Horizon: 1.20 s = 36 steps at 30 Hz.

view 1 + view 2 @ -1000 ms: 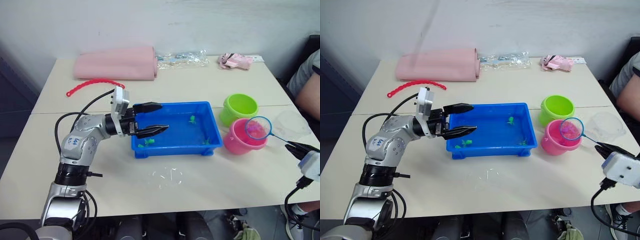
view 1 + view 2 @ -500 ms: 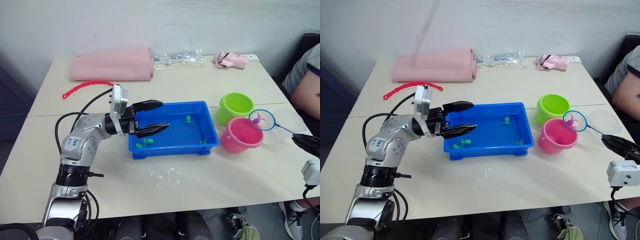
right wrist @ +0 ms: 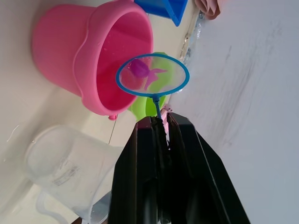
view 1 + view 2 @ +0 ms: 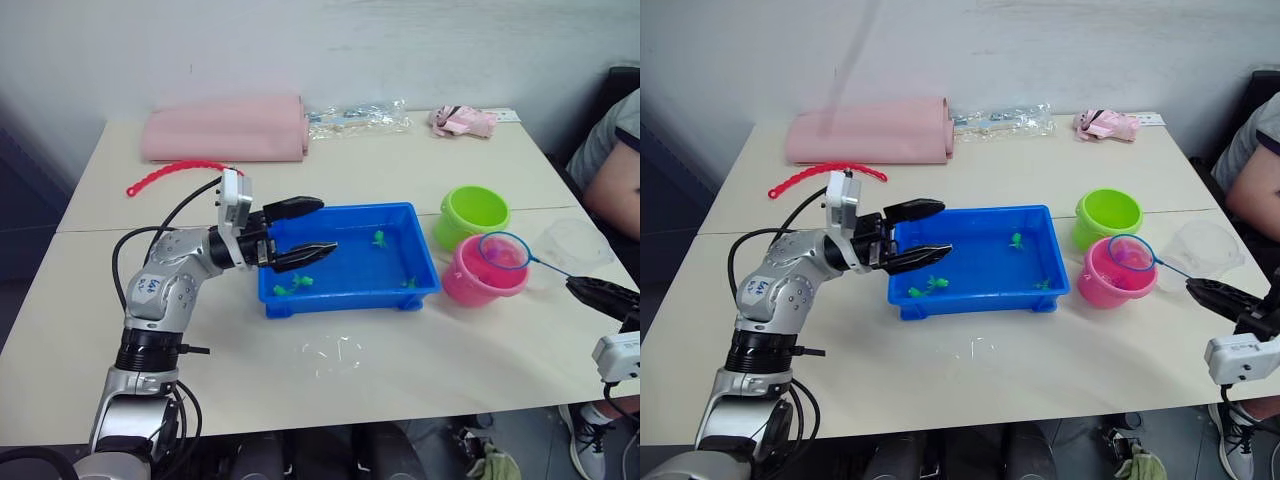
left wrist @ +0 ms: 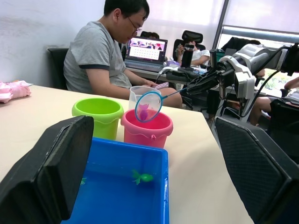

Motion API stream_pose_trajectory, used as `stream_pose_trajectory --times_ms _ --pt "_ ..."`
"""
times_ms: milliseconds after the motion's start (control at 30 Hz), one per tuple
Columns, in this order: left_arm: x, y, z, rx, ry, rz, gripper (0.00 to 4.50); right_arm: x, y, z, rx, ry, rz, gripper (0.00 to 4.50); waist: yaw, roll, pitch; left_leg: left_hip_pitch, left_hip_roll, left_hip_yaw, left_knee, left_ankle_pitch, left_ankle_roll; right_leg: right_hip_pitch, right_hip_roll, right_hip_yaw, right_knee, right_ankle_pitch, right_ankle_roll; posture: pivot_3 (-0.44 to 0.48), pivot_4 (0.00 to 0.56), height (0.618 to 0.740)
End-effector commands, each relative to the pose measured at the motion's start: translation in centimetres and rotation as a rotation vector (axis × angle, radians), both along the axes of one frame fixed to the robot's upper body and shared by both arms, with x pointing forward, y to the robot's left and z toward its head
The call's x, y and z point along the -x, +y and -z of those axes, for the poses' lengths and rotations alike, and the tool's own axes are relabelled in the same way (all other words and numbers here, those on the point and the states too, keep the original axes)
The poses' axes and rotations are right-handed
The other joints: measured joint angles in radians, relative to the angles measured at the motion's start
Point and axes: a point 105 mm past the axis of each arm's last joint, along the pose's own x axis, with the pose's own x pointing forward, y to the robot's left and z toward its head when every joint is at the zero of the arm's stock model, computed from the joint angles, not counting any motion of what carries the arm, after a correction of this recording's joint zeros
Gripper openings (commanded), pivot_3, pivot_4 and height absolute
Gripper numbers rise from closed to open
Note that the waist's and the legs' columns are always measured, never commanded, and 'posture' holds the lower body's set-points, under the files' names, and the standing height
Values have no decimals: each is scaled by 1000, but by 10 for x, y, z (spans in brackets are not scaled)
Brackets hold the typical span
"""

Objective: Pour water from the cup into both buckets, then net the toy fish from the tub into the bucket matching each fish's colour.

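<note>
A pale table stands against a white wall, its near half bare apart from a few spilt water drops, leaving open room in front of the blue tub; along the far edge lie a folded pink cloth, a clear plastic bag and a small pink bundle, with a red beaded strip nearer the left edge; a seated person is at the table's right end. The tub sits mid-table holding water and a few green toy fish, two at its near left, one toward the far side and one by the near right corner; just right of it the lime green bucket stands behind the pink bucket, the two close together; the clear cup stands upright to their right near the table's edge. The left gripper hovers above the tub's left rim with its fingers spread wide and empty; the right gripper is clamped on the thin handle of the net, whose blue hoop hangs over the pink bucket's mouth with a pink fish lying in the mesh.
</note>
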Motion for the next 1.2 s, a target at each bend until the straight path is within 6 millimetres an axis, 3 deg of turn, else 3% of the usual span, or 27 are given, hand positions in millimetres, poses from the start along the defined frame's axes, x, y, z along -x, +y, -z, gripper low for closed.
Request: stream_pose_trajectory --times_ms 33,200,367,500,567,667,733,867,933,1067,1200 --pt "2 1 -8 30 -37 -5 4477 -1 9 5 -31 -3 -18 0 0 0 0 0 0 0 0 0 0 0 0 0 0 0 0 0 150 740" --pt "1 -1 -8 38 -37 -9 4477 -4 8 29 -46 49 19 0 2 0 0 0 -1 0 0 0 0 0 0 0 0 0 0 0 150 740" --pt "0 1 -9 33 -49 -20 4477 -15 1 -7 -75 -113 76 0 0 0 0 0 0 0 0 0 0 0 0 0 0 0 0 0 150 740" --pt "0 1 -7 31 -45 -29 4477 -10 0 3 -72 -81 83 0 0 0 0 0 0 0 0 0 0 0 0 0 0 0 0 0 150 740" --pt "0 1 -7 33 -48 -31 4477 -9 -8 -8 -82 -130 124 0 3 0 0 0 0 0 0 0 0 0 0 0 0 0 0 0 150 740" --pt "-1 2 -6 41 -44 -41 4477 0 -1 24 -78 -8 95 0 3 0 0 0 -1 0 0 0 0 0 0 0 -1 0 0 0 150 740" --pt "-2 1 -5 35 -44 -39 4477 4 3 34 -82 29 78 0 2 0 0 0 0 -1 0 0 0 1 0 0 -1 0 0 0 150 740" --pt "-2 1 -8 35 -54 -38 4477 -5 2 -2 -102 -131 98 0 -6 0 0 0 0 0 0 0 0 0 0 0 0 0 0 0 150 740" --pt "-2 2 -8 35 -54 -42 4477 -5 4 -9 -100 -167 87 0 -8 0 0 0 0 1 0 0 0 0 0 0 0 0 0 0 150 740" --pt "-2 1 -5 37 -46 -45 4477 4 4 19 -84 -73 77 0 -7 0 0 0 1 -1 0 0 -1 0 1 0 0 0 0 0 150 740" --pt "-1 1 -5 38 -44 -46 4477 5 0 13 -104 -107 96 0 0 0 0 0 0 0 -1 0 -1 0 1 0 -1 0 0 0 150 740"
